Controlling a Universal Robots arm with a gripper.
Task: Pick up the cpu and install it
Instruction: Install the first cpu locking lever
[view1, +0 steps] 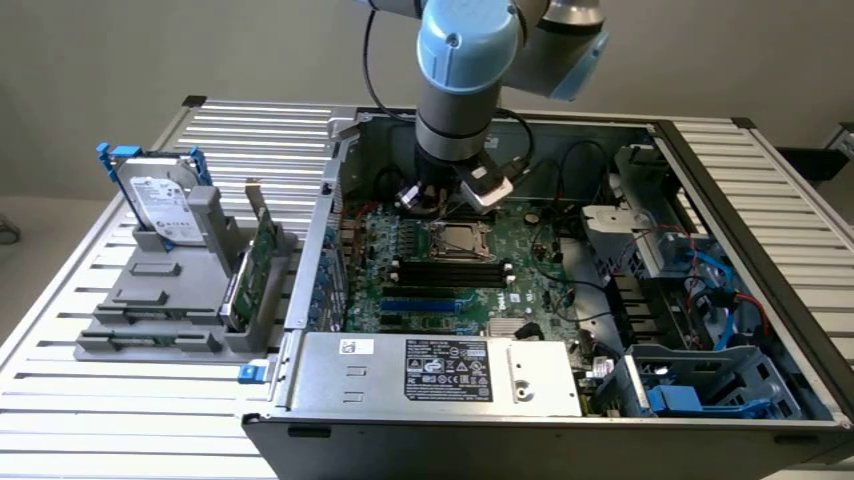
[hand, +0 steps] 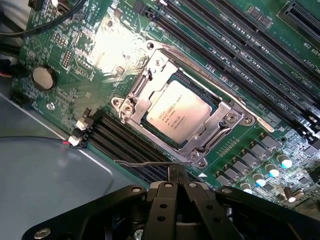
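1. One cpu (hand: 177, 112) already lies in the socket frame (hand: 226, 119) on the motherboard (hand: 75, 55), so you appear to be at the locking end of the install.
2. Your claw (hand: 177, 176) is closed with nothing visibly held, its tips right at the thin retention lever (hand: 142, 163).
3. Any move here calls for fine, gentle control.
4. The chip is flat, square and silver-grey with faint print, and it lies level.

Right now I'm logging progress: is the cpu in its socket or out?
In. The cpu lies flat inside the socket's metal frame on the motherboard, apart from the shut pincer.
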